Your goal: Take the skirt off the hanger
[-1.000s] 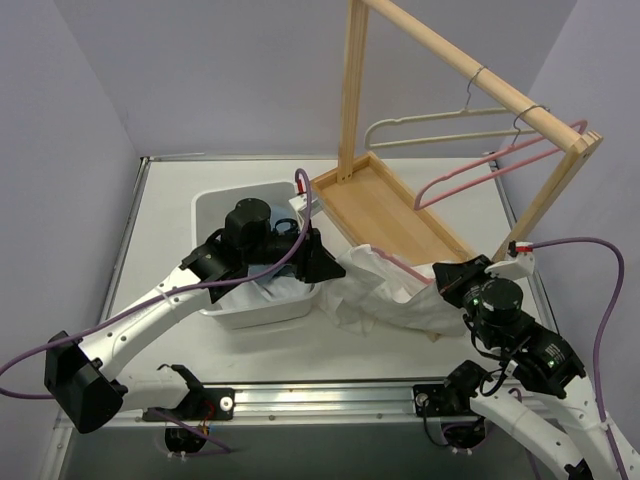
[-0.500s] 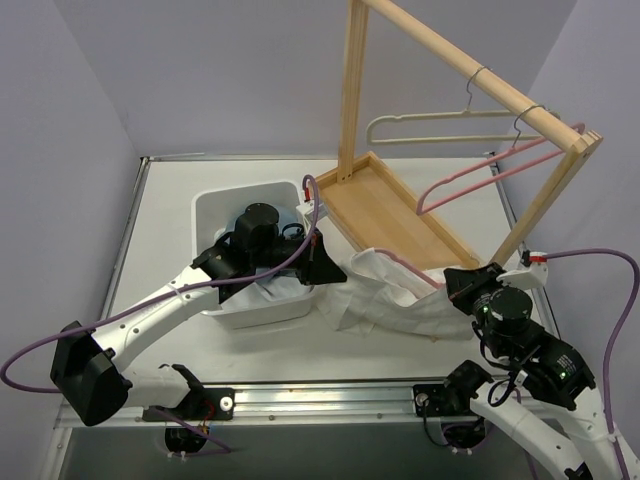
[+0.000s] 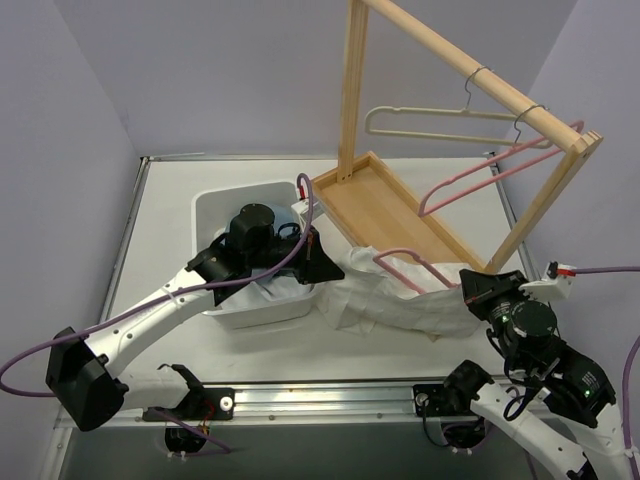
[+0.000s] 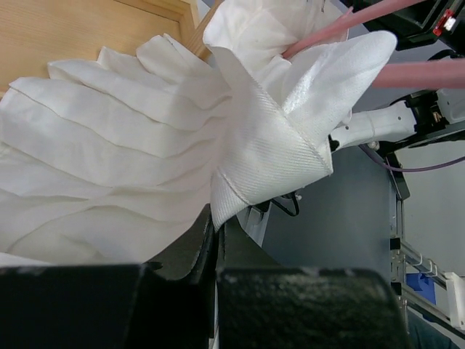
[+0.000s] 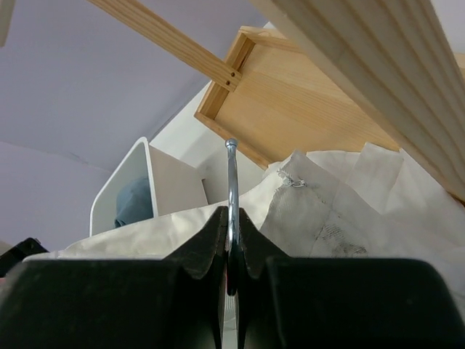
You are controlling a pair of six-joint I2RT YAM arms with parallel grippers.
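Skirt (image 3: 392,303): white, held up above bench (image 3: 160,205), centre-right of top view, btwn bin (image 3: 212,212) and R arm, far edge touching wooden tray (image 3: 385,200) of rack. Pink hanger (image 3: 408,260) pokes out of its upper side. L tool (image 4: 218,240) at bin's right rim, pinched tight on fold of skirt cloth. R tool (image 5: 231,251) clamped on hanger's metal hook (image 5: 231,182), no gap btwn fingers. Two spare hangers on rail, upper right.
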